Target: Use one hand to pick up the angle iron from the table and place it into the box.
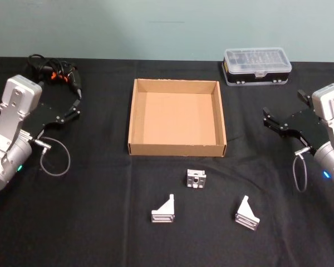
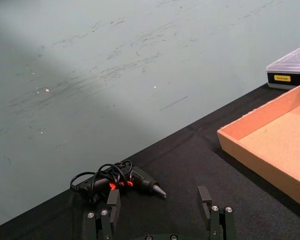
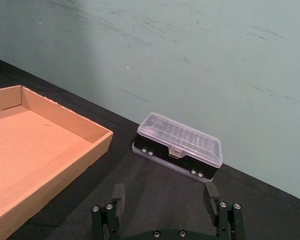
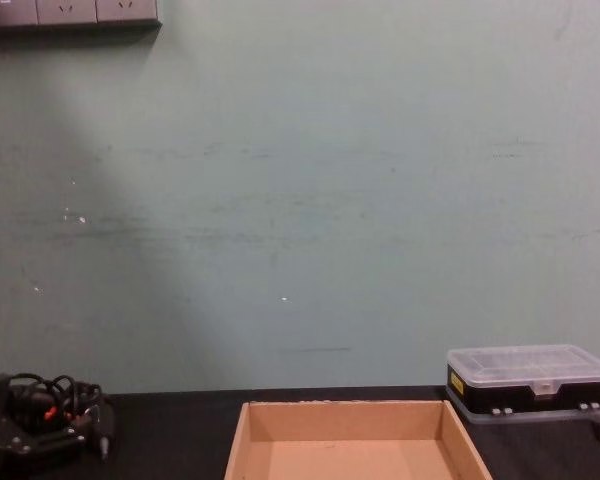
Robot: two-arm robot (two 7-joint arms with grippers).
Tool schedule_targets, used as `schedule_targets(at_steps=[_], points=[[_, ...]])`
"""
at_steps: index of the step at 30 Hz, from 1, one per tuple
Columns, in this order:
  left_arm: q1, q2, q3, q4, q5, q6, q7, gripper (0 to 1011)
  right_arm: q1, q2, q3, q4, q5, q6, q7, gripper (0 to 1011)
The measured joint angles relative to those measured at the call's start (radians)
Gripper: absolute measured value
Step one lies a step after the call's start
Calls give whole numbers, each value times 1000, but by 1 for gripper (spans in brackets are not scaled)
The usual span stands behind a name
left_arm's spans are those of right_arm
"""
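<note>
From above, three pieces lie on the table (image 1: 94, 228) in front of the box (image 1: 177, 149). The middle angle iron (image 1: 195, 179) is near the front wall, and the left angle iron (image 1: 163, 211) and right angle iron (image 1: 247, 213) are closer to the robot. The left gripper (image 1: 76, 104) and right gripper (image 1: 267, 119) hang out at the sides, well apart from all three, with nothing in either. I'd worry about the sloped sides: a pinch across a slant could squirt the piece out. A loose cable (image 1: 55, 161) loops under the left arm and could drag across the table.

The left wrist view shows the left gripper (image 2: 159, 200) spread wide, with a glue gun (image 2: 125, 180) and its tangled cord just ahead. A careless swing could snag that cord.

The right wrist view has the right gripper (image 3: 163, 195) equally wide, facing a plastic case (image 3: 180, 147). A drop aimed there would miss the box.

From the chest, the box's walls (image 4: 345, 406) look low, yet a low carry could clip the front edge.
</note>
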Motion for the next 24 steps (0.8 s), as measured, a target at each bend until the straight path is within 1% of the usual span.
schedule_targets(at_steps=[24], points=[[0, 0, 0, 0, 0, 0, 0, 1000, 0, 0, 0, 0, 0, 0, 0, 1002]])
